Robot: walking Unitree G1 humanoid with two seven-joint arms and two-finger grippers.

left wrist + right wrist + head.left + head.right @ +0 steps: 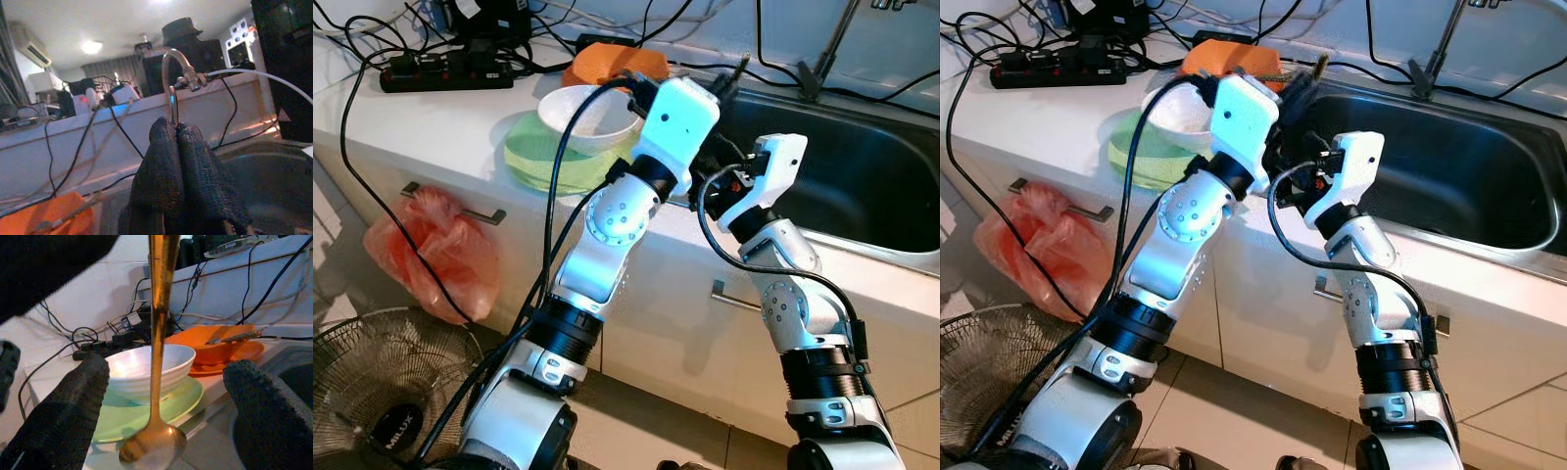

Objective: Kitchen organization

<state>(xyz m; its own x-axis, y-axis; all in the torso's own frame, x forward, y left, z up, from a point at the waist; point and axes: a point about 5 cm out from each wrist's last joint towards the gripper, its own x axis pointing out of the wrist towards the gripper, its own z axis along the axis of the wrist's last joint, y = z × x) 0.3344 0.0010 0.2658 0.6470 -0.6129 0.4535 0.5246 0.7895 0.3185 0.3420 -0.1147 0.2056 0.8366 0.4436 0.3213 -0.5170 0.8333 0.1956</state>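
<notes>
The spoon (pixel 155 440) is shiny gold metal. The white bowl (pixel 146 369) looks smooth and glossy. The sink (pixel 862 186) is dull grey metal.

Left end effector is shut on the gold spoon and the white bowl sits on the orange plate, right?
Not quite. The white bowl sits on the green plate, as the right wrist view shows. The left end effector is shut on the gold spoon.

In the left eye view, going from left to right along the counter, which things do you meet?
Black power strip → green plate with white bowl on it → orange plate → steel sink.
</notes>
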